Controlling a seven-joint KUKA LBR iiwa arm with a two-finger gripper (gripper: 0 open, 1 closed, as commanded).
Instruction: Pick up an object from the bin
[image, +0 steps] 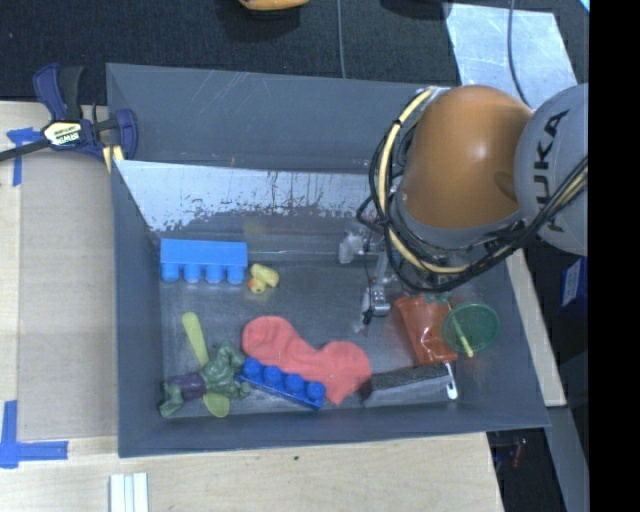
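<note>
The gripper (374, 303) hangs low in the right half of the grey metal bin (135, 330), over bare floor. Whether it is apart or together cannot be told. Just to its right lies the nearest thing, an orange-red flat packet with a round green translucent cup beside it. Below it lie a soft pink floppy lump (300, 352) and a black handled tool (403, 380). Further left are 1 blue toothed block (203, 261), a small yellow toy (262, 279) and a long blue studded brick (283, 383).
</note>
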